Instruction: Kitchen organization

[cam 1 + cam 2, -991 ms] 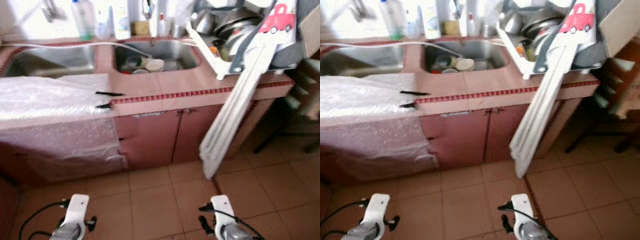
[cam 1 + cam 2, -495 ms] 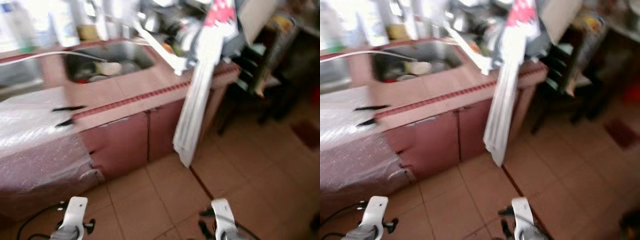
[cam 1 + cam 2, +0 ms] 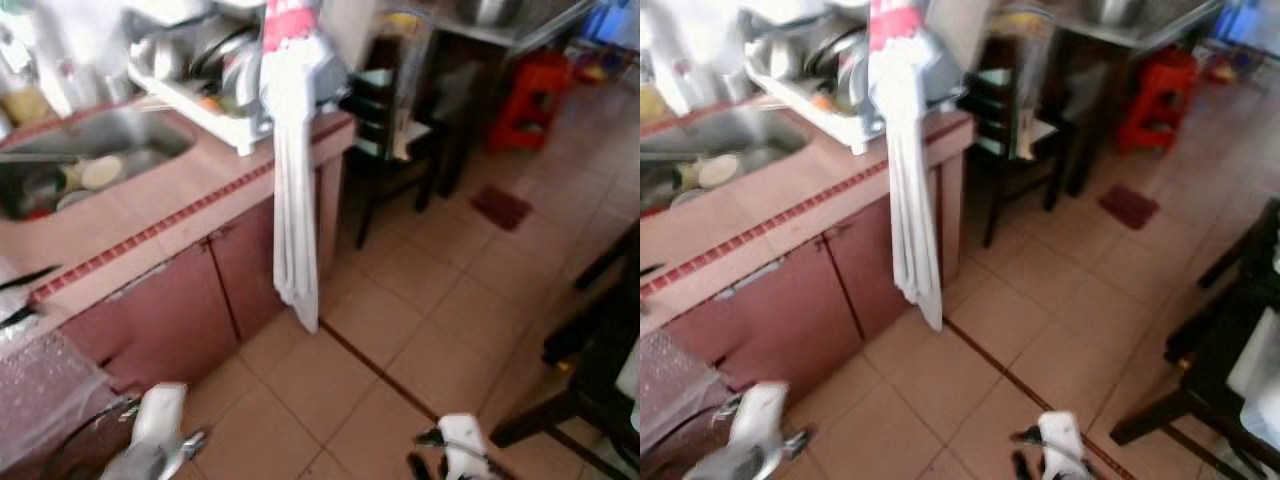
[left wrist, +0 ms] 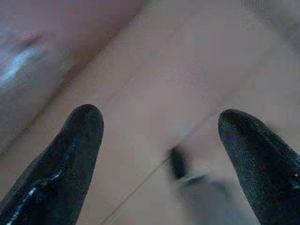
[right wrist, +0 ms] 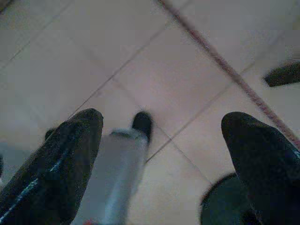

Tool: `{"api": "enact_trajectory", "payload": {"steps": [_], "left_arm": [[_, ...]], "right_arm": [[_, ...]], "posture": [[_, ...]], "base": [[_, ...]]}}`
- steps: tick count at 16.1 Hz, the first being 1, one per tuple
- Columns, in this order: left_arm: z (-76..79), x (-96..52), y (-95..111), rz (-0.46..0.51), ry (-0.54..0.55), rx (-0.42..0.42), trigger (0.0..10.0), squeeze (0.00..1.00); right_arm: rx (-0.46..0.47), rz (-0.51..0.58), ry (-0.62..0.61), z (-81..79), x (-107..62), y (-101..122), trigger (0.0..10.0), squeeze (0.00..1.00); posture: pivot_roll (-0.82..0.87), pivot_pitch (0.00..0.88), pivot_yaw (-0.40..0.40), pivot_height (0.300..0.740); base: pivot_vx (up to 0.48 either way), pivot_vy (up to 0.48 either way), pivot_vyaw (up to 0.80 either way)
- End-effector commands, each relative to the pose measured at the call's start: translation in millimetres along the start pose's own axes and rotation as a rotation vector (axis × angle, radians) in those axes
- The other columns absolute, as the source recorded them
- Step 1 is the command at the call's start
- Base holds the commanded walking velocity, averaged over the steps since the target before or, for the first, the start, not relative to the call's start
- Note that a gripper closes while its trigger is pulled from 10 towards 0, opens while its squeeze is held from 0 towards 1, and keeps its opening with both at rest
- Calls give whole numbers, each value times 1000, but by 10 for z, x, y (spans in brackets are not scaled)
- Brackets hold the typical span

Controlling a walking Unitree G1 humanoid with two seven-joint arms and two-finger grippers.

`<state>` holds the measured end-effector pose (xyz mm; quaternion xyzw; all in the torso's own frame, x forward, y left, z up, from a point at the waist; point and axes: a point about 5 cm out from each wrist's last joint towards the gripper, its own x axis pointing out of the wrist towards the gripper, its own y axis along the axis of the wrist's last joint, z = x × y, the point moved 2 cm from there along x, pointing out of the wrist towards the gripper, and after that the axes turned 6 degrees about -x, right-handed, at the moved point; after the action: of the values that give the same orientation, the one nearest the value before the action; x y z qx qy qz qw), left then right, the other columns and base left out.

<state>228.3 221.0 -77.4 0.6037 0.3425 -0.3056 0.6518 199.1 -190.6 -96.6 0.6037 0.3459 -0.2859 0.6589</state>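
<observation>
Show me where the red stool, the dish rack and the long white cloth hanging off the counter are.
red stool (image 3: 527, 97), left eye view, on its front face.
dish rack (image 3: 205, 104), left eye view, on its white front rim.
long white cloth (image 3: 295, 210), left eye view, on the middle of the hanging part.

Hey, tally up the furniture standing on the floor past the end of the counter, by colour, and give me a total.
Dark chairs: 1
Red stools: 1
Dark tables: 1, at the right edge
Total: 3
</observation>
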Motion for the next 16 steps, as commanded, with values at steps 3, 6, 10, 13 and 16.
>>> {"api": "enact_trajectory", "payload": {"steps": [3, 6, 10, 13, 16], "left_arm": [[59, 6, -22, -35, -47, -28, 10000, 0], [148, 23, 8, -39, -61, -15, 10000, 0], [114, 17, -20, -51, -47, -20, 10000, 0], [67, 5, -107, -66, -26, -110, 10000, 0], [-50, -27, -234, -92, 10, -135, 10000, 0]], "right_arm": [[17, 141, 38, -233, 110, 670, 10000, 0], [4, 152, 52, -294, 117, 734, 10000, 0], [2, 92, 23, -206, 107, 545, 10000, 0], [-22, 37, 22, -181, 92, 374, 10000, 0], [-31, 30, 22, -181, 88, 337, 10000, 0]], "posture": [[2, 47, -5, 740], [11, 48, -10, 740], [-1, 48, -3, 740], [2, 45, -7, 740], [6, 45, -3, 740]], "base": [[0, 0, 0], [0, 0, 0], [0, 0, 0], [0, 0, 0], [0, 0, 0]]}}
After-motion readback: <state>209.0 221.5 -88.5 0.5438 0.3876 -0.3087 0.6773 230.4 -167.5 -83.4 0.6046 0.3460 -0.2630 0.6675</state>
